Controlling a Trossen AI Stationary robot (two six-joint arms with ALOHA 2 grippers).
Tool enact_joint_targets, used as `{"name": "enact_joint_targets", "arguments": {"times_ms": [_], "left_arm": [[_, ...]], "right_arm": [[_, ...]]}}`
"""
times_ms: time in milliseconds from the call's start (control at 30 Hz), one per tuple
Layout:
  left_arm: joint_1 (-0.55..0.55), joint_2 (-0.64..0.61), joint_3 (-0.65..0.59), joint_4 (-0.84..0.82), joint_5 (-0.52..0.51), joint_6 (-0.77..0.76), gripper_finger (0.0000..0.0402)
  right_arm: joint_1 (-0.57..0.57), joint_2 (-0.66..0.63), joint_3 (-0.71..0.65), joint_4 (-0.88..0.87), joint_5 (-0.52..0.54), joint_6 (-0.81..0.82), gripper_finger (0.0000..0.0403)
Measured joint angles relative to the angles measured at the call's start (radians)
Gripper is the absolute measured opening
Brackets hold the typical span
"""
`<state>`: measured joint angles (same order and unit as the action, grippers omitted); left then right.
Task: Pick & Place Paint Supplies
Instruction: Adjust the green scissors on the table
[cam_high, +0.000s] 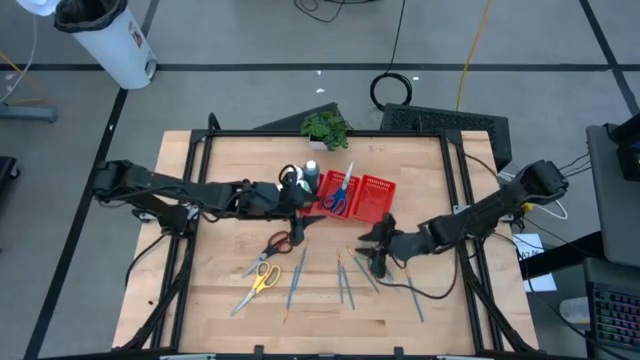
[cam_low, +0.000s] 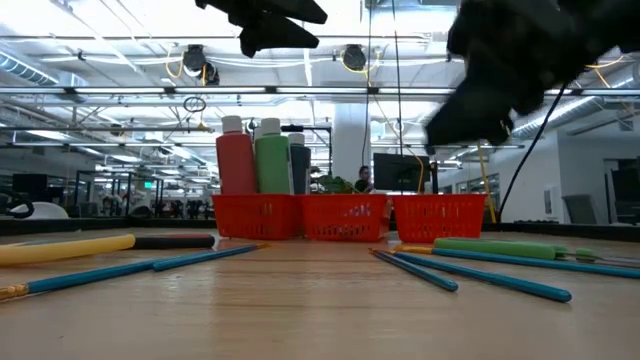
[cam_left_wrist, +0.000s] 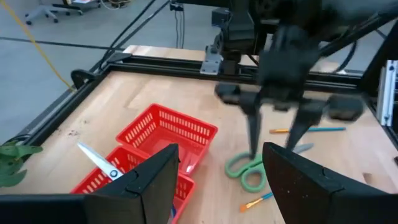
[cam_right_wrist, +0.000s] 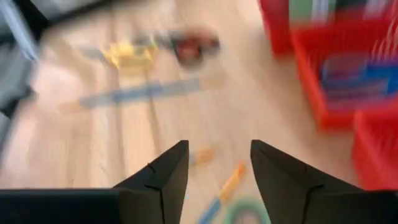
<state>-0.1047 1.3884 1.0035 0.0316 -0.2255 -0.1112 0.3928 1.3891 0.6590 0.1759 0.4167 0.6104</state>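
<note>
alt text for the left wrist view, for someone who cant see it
The right gripper hangs open over green-handled scissors on the wooden table, beside a red mesh tray holding blue-handled scissors. The left gripper frames the foreground, open.

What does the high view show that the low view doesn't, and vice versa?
Only the high view shows the blue-handled scissors lying in the middle part of the red mesh three-part tray, and the red-handled scissors and yellow-handled scissors on the wooden table.

Only the low view shows the room's ceiling lights and the bottles' colours side on: a red paint bottle and a green paint bottle.

Both show the tray, the bottles in its end part, and thin brushes on the table.
</note>
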Motion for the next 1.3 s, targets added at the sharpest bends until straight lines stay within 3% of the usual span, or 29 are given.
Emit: {"name": "enact_joint_targets", "arguments": {"times_ms": [200,400,767,1100,1300], "left_arm": [[-0.009,0.000,0.000,0.000,0.000,0.000,0.0241],[-0.009,0.000,0.000,-0.008,0.000,-0.007,0.0241],[-0.008,0.000,0.000,-0.006,-0.001,-0.003,0.0241],[-0.008,0.000,0.000,-0.006,-0.002,-0.003,0.0242],[-0.008,0.000,0.000,-0.007,-0.002,-0.006,0.0241]], "right_arm": [[0.016,0.142,-0.001,-0.025,-0.082,0.106,0.0159],[0.015,0.222,0.000,0.023,-0.126,0.097,0.0149],[0.030,0.208,-0.001,0.020,-0.366,0.059,0.0148],[0.028,0.050,0.000,-0.028,-0.240,-0.091,0.0148],[0.038,0.075,-0.001,-0.076,-0.276,-0.270,0.0148]]}}
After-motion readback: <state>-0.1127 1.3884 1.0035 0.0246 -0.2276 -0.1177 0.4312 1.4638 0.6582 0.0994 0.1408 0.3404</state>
